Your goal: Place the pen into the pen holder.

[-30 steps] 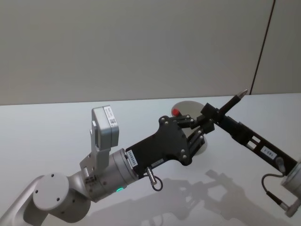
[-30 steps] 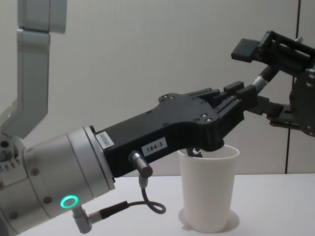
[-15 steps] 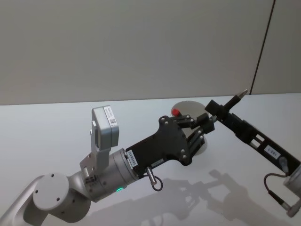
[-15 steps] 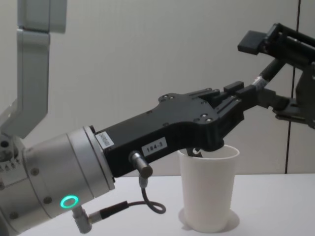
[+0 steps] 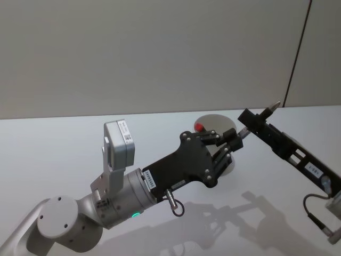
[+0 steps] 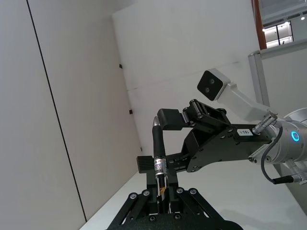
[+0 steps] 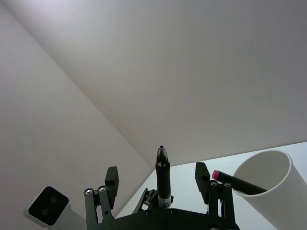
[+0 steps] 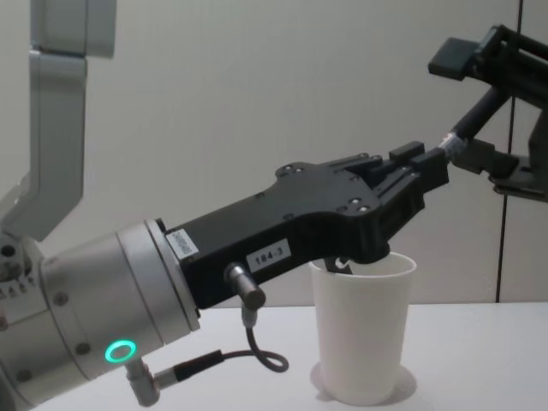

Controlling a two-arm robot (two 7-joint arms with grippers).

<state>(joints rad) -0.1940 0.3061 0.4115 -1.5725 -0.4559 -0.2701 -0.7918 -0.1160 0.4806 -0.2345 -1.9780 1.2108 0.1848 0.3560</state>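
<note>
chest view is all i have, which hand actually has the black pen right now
Observer: The left hand. Its wrist view shows the pen clamped in its grip.
Operator: is the right hand touching it at all
Observer: No. The right hand is open, with a gap on each side of the pen.
Operator: anything inside the cup
Observer: Yes. The cup holds a red-capped pen, its cap poking past the rim.

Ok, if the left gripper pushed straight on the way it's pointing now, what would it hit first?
Most likely the right gripper: its open fingers flank the far end of the pen that the left gripper holds, directly ahead. The gap between them is hard to judge.
</note>
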